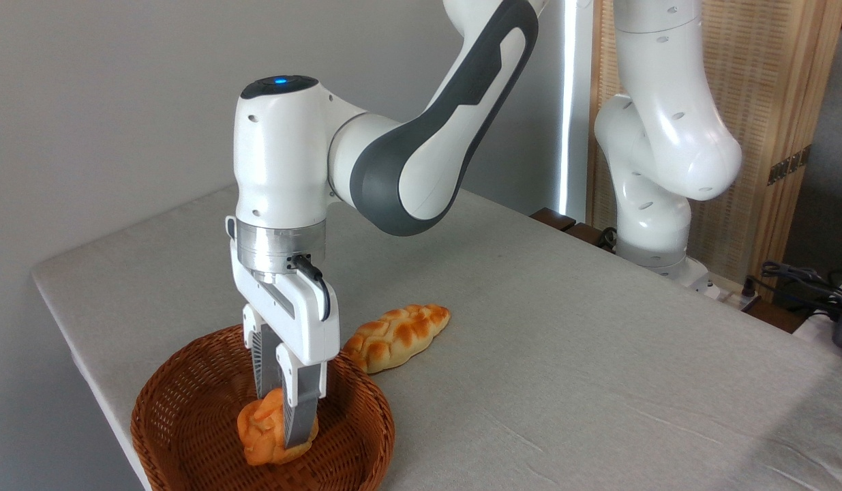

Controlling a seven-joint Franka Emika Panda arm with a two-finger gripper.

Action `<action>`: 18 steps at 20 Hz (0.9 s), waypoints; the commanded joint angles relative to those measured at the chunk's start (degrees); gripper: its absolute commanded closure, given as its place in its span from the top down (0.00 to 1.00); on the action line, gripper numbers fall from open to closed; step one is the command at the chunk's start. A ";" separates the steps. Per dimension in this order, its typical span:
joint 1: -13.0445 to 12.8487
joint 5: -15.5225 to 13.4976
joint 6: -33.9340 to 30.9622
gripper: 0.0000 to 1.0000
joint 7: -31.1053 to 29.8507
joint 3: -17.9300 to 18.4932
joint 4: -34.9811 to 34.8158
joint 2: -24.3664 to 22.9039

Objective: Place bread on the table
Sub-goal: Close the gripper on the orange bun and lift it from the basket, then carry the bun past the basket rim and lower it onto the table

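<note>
The bread [260,434], a small orange-golden bun, is inside the brown wicker basket [152,395] at the front left of the table [584,368]. My gripper [279,424] reaches straight down into the basket. One finger stands in front of the bun and the other behind it, but neither presses against the bun. The bun's lower edge sits at or just above the basket floor; I cannot tell whether it still rests there. The rear fingertip is hidden behind the bun.
A long braided yellow-brown loaf [395,334] lies on the grey cloth just right of the basket rim. The arm's white base [656,225] stands at the far right edge, with cables [799,276] beyond it. The table's left edge runs close to the basket.
</note>
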 commanded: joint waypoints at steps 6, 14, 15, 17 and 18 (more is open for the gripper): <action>-0.25 0.16 0.76 0.45 0.65 0.48 0.64 -0.50; -0.34 -0.02 -6.15 0.48 0.64 0.48 0.20 -9.37; -0.34 -0.02 -8.35 0.49 0.73 0.48 0.03 -10.33; -0.34 -0.02 -11.00 0.57 0.65 0.57 -0.76 -12.44; -0.34 -0.02 -12.32 0.57 0.73 1.00 -1.72 -13.76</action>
